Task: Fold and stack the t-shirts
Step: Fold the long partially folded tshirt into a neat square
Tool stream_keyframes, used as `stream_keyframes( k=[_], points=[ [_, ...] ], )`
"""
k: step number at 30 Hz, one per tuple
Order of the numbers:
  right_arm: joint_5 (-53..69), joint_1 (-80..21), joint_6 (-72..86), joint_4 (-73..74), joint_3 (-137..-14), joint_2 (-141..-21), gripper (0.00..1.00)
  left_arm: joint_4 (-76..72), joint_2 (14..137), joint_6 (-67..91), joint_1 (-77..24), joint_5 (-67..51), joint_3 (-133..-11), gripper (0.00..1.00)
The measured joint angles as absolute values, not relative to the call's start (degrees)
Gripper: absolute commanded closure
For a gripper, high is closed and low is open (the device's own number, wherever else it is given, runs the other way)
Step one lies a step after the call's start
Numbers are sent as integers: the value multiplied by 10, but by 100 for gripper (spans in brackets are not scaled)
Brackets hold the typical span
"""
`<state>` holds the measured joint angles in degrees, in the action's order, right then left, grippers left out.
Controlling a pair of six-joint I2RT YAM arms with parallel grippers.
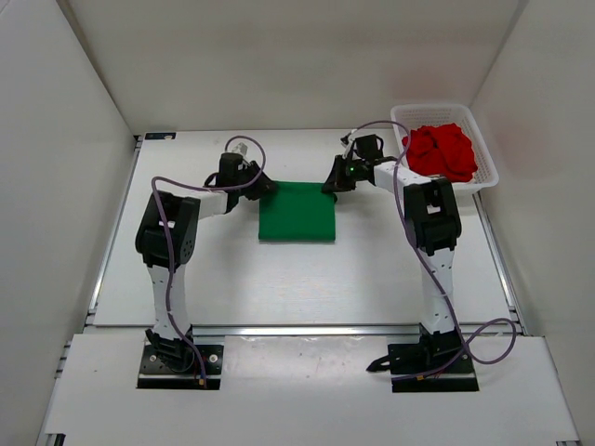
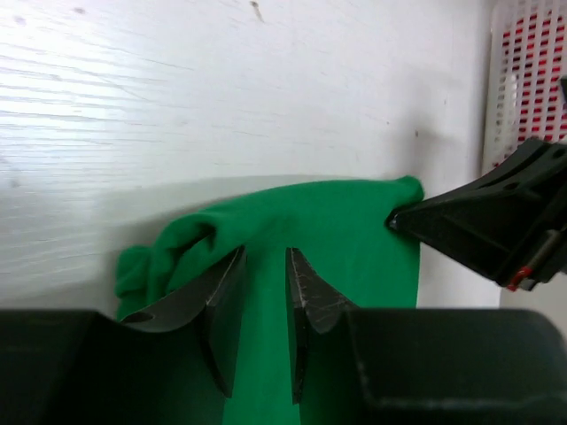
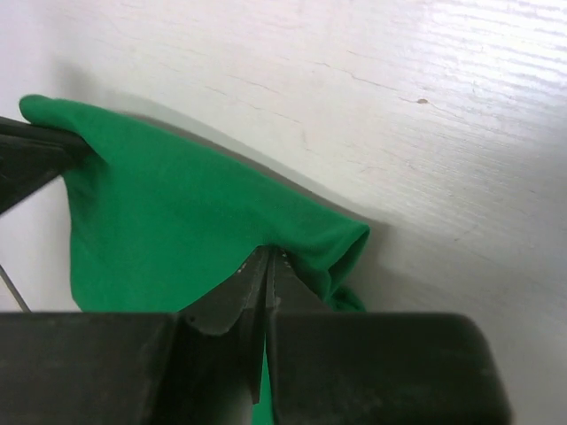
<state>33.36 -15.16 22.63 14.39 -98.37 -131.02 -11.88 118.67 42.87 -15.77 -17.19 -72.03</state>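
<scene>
At the middle of the table (image 1: 232, 279), the green t-shirt (image 1: 297, 218) is lying folded into a rectangle. The right gripper (image 3: 268, 258) is pinching its far right corner, jaws pressed together; the left gripper (image 2: 266, 261) is at the far left corner, jaws narrowly parted, not gripping the cloth. The red t-shirt (image 1: 442, 150) is sitting crumpled in the white basket (image 1: 490, 172), far right.

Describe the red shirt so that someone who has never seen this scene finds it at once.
Look to the far right corner of the white table, where a white mesh basket stands. The red shirt is the crumpled heap filling it. The only other shirt in view, the green shirt, lies folded mid-table, outside the basket.
</scene>
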Motion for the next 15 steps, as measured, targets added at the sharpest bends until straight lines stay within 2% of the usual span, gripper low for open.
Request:
stream_keyframes(
  k=[11, 13, 15],
  points=[
    [345, -150, 231, 141, -988, -1330, 100, -155, 1204, 468, -110, -203, -699, 59],
    [343, -150, 230, 147, -990, -1327, 96, -159, 1203, 471, -106, -209, -696, 52],
    [338, -153, 228, 156, -990, -1318, 86, -168, 1197, 475, -103, -213, -683, 47]
  ],
)
